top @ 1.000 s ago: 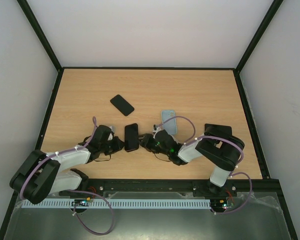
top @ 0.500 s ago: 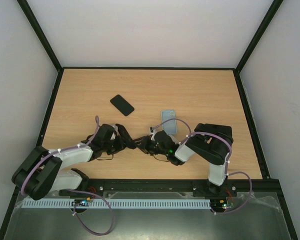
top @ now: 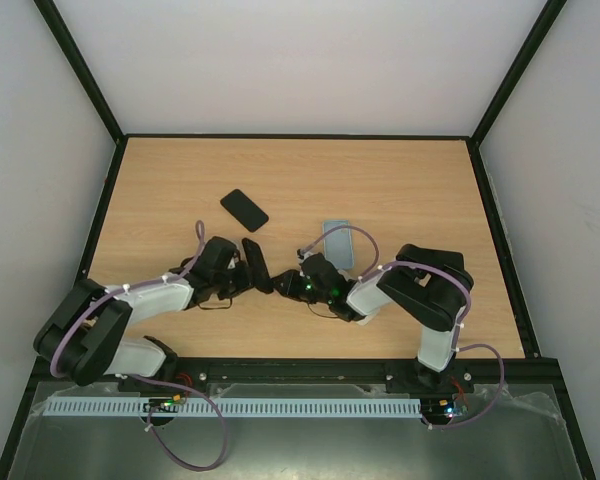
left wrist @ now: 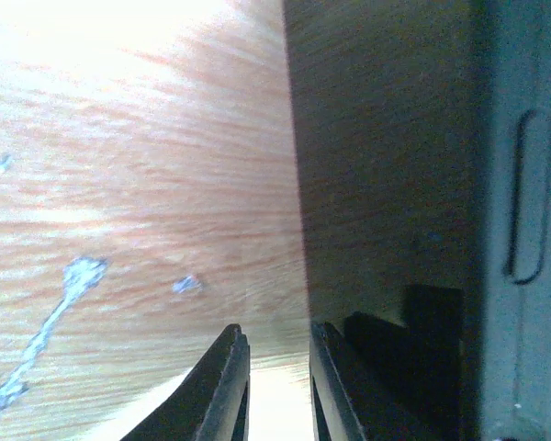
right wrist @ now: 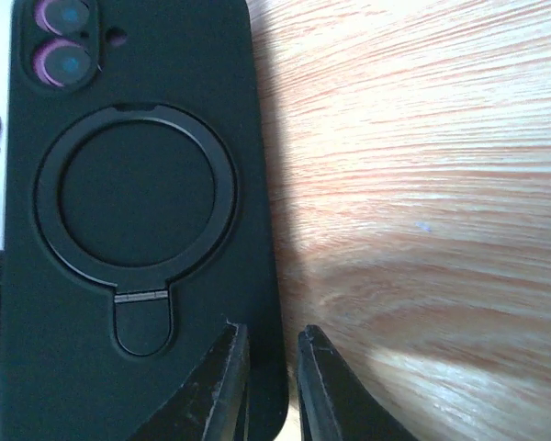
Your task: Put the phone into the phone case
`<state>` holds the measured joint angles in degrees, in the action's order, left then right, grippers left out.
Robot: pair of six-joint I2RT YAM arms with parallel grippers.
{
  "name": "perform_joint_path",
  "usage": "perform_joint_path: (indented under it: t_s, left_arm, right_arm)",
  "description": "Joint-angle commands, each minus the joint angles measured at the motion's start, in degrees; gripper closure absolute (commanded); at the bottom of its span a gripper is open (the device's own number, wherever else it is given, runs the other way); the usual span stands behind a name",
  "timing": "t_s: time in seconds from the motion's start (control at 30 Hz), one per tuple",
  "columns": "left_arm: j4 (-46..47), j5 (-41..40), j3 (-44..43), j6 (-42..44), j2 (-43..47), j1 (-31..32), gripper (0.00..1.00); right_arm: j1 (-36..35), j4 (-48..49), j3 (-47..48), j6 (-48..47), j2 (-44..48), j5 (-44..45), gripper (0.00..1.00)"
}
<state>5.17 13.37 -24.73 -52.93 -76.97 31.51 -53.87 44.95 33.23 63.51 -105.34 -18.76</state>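
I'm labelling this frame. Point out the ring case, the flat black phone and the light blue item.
ring case (right wrist: 138, 193): right wrist, back inside ring.
black phone (top: 244, 210): top external, face centre.
light blue item (top: 339, 248): top external, face centre.

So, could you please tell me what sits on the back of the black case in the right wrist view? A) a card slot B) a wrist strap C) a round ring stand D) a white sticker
C: the black case carries a round ring stand, with its hinge tab at the lower edge, below the two camera lenses.
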Motion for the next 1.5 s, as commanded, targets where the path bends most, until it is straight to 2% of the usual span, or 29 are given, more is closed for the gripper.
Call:
perform_joint_path:
  t_s: [0.0,0.2,0.3,0.4,0.5,0.6,0.73,0.9,1.0,1.1,1.27,1.47]
  left_arm:
    - [-0.7,0.0,-3.1,0.7,-1.0,0.7,0.79]
    - [0.3,1.4,-4.4,0.0,-1.9,3.2,0.78]
    - [1.2,1.0,-4.3,0.0,-3.4,4.0,0.78]
    - [1.9,0.6,-4.1,0.3,-5.9,4.1,0.78]
    - [2.4,0.4,-4.2,1.0,-7.7,4.2,0.78]
    - [2.2,-0.4,-4.1,1.7,-8.3,4.2,0.78]
    - [2.2,-1.0,-4.0,2.2,-8.7,4.3,0.78]
    - [2.9,-0.9,-4.1,2.4,-9.9,4.3,0.78]
    - [2.4,-1.5,-4.4,3.1,-10.1,4.3,0.79]
    - [1.5,-2.1,-4.6,3.9,-9.9,4.3,0.79]
    - [1.9,-1.7,-4.9,4.4,-10.9,4.3,0.79]
    - [2.5,-1.4,-5.3,4.4,-12.6,4.3,0.79]
  right_arm:
    - [0.3,-2.0,0.5,-3.4,-1.6,-0.1,0.84]
    - [0.3,-0.9,-0.2,-3.8,-2.1,-0.5,0.84]
    - [0.3,-1.6,-1.1,-4.8,-0.5,3.1,0.82]
    - [1.3,2.1,-4.5,-4.2,1.0,6.2,0.8]
    - [2.7,9.5,-8.1,-1.8,2.1,4.6,0.79]
    - [3.6,15.3,-10.9,1.1,3.6,3.5,0.73]
    - [3.6,15.9,-9.7,1.6,3.3,-0.3,0.69]
    - [3.8,22.0,-10.0,5.4,0.9,-2.4,0.69]
    - [4.6,28.6,-12.9,9.7,-0.3,-2.1,0.69]
    - [5.0,39.1,-16.7,15.0,-2.0,1.0,0.68]
    - [4.9,48.0,-14.9,20.0,-8.9,-2.0,0.62]
    - [5.8,58.6,-17.2,24.4,-15.0,-0.4,0.56]
